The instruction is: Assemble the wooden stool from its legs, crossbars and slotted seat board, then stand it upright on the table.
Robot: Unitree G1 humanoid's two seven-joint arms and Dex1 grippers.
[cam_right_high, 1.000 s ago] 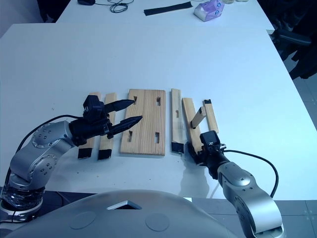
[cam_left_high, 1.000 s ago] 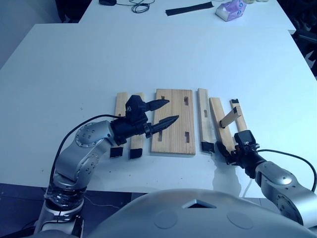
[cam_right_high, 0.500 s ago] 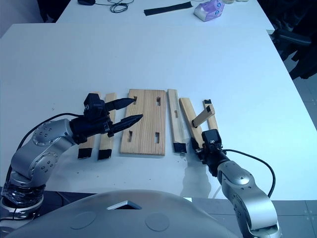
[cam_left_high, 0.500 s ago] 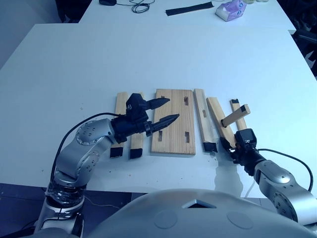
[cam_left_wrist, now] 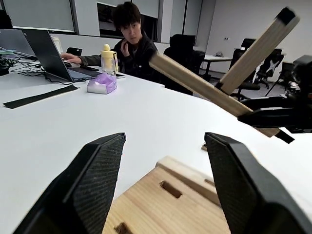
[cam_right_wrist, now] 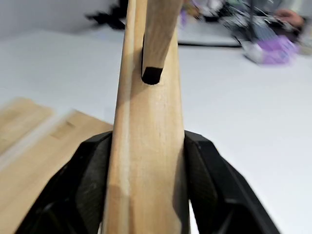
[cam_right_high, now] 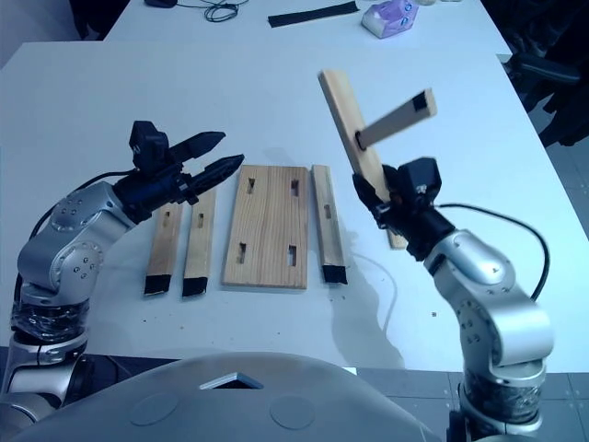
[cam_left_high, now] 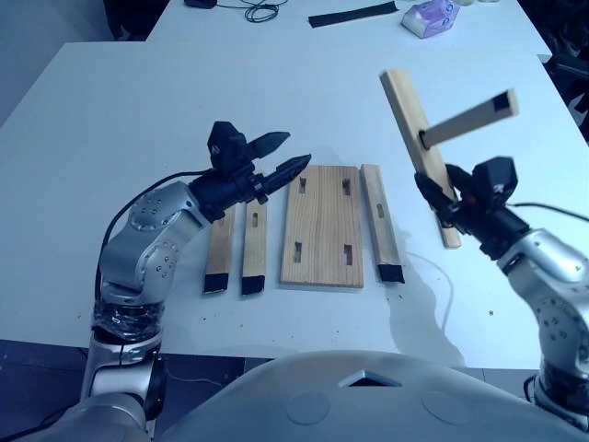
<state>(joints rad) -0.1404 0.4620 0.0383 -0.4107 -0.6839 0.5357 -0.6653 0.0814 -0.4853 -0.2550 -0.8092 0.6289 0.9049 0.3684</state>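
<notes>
Leg (cam_left_high: 409, 120) with crossbar (cam_left_high: 469, 120), clamped in right pincer (cam_left_high: 438, 190)

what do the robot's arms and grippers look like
The left arm and right arm are silver-grey metal with rounded joint housings and black wrists; a thin black cable loops beside each. The left gripper and right gripper each have two black tapered fingers with textured inner faces.

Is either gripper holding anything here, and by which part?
The right gripper clamps a stool leg near its lower end; a crossbar sits in the leg's slot. The left gripper is open and holds nothing.
</notes>
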